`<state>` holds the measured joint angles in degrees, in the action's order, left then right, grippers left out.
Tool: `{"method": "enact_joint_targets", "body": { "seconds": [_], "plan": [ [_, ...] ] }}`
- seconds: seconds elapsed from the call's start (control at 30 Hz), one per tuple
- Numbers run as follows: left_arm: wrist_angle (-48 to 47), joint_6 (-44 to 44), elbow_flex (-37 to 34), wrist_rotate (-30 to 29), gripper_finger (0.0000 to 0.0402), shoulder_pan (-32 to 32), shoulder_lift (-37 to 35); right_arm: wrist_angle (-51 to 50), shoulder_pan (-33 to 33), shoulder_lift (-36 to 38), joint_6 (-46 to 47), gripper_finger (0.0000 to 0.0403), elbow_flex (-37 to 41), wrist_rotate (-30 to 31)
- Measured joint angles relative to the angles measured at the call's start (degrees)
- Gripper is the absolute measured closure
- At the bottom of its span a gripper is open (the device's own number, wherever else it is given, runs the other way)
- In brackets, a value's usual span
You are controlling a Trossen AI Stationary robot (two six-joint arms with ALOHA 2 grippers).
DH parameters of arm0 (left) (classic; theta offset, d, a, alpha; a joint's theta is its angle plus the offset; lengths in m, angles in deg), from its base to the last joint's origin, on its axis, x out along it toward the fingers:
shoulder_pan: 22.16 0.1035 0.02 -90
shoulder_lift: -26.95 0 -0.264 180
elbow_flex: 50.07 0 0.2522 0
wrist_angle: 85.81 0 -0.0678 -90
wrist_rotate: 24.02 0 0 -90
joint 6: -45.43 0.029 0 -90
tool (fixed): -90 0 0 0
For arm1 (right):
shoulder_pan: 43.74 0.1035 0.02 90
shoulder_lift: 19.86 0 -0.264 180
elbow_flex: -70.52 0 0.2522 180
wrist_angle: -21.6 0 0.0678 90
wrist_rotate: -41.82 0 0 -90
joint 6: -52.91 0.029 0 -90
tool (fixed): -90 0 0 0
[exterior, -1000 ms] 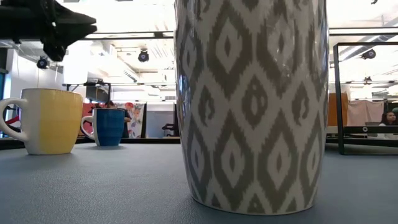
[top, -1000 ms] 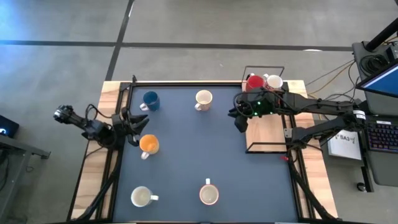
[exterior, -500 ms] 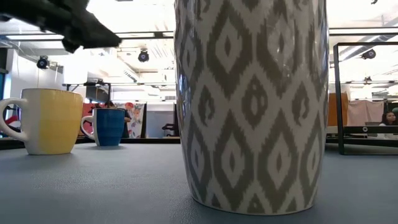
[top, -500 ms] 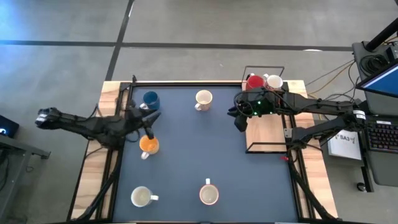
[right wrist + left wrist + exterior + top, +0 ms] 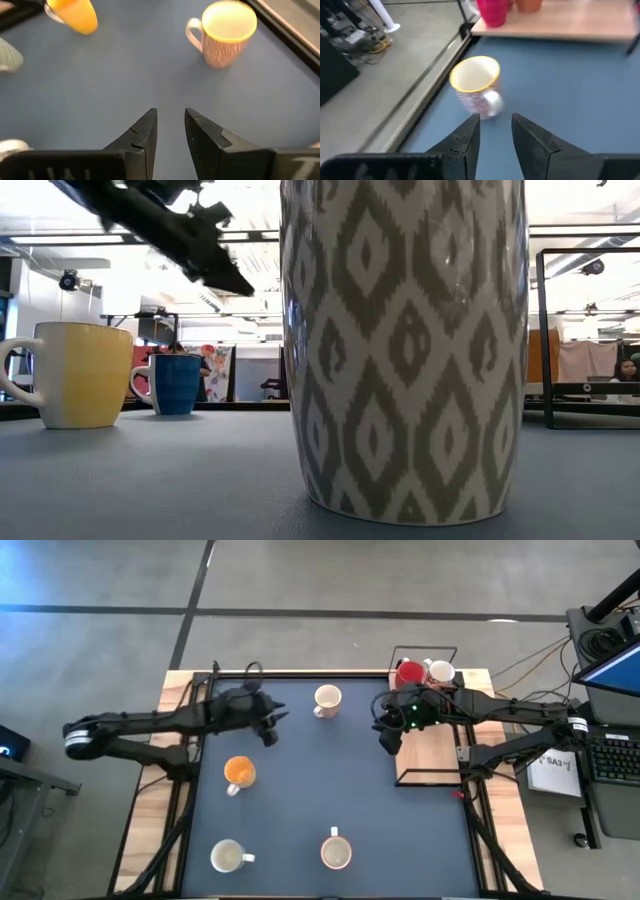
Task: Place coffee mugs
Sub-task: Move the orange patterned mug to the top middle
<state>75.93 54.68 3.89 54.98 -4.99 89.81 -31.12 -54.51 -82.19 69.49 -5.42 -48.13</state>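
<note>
Counting mugs: orange (image 5: 239, 772) 2, cream (image 5: 326, 698) 3, red (image 5: 408, 672) 1, blue 1 | left gripper (image 5: 270, 727) jaws parted, empty | right gripper (image 5: 387, 739) jaws parted, empty

From my station I see a grey concrete floor (image 5: 320, 580) crossed by dark lines, a laptop with a blue screen (image 5: 612, 668) and black keyboard (image 5: 610, 758) at right, and bright strip ceiling lights (image 5: 250, 235) above an open-plan room.

Five mugs (image 5: 327, 700) stand apart on the mat (image 5: 330, 770); two sit on the side shelf (image 5: 430, 745).
</note>
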Motion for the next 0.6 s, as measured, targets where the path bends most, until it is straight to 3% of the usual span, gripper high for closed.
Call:
{"method": "enact_joint_targets", "body": {
  "seconds": [0.17,0.6],
  "plan": [
    [1.46,7.48,5.8,3.96,0.0306,3.26,9.66,-2.65,-0.01,0.0,0.39,0.0291,0.02,-0.01],
    [1.63,12.68,24.46,11.73,0.0306,6.04,34.33,-12.0,-0.02,0.0,5.59,0.0281,0.02,-0.02]
  ]
}}
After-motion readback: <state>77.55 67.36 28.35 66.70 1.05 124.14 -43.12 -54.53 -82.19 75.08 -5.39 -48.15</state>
